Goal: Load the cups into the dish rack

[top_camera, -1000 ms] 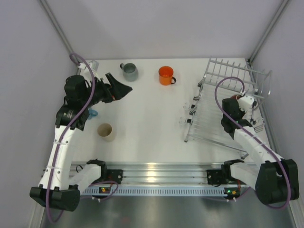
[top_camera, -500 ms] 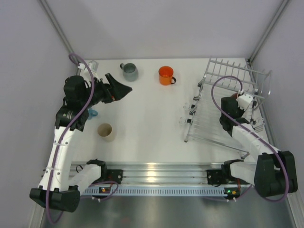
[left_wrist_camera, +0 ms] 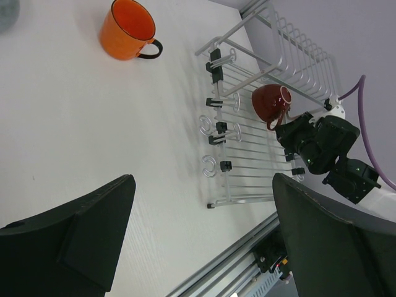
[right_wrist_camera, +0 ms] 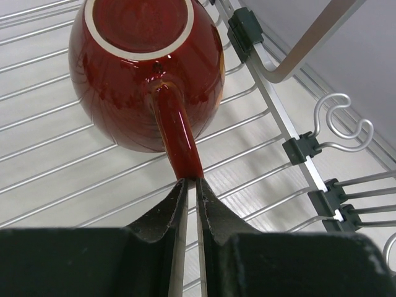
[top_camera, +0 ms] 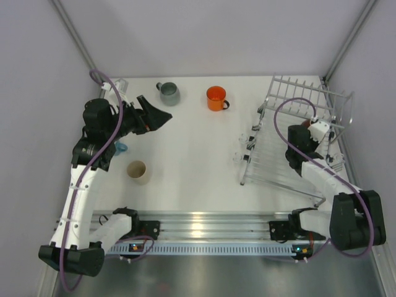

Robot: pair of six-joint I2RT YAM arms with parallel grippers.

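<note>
The right arm is swinging its elbow and base link up the top view and slightly to the left, while its wrist is staying over the rack (top_camera: 301, 86); the left arm is not moving at all.

The right gripper (right_wrist_camera: 189, 184) is sitting with its fingers drawn together, only a thin slit showing between them. Its tips are touching the end of the red mug's (right_wrist_camera: 124, 80) handle. Whether they are nipping that handle or merely resting against it cannot be told, since the handle looks thicker than the slit.

The red mug is lying on its side on the rack's wire base, in the right part of the top view, its ringed end facing the wrist camera. Its handle is running straight down the wrist frame from the belly to the fingertips, so the mug's long axis is lying in line with the fingers, directly ahead of them. Judging from this, any pull back would need to follow that same line, or the tips could drag the handle and roll the mug.

The left gripper (left_wrist_camera: 203, 185) is hanging with its fingers spread wide, holding nothing. The grey mug (top_camera: 169, 93) is standing on the tabletop (top_camera: 192, 154) just to its upper right, so the left arm is the nearer one for it.
</note>
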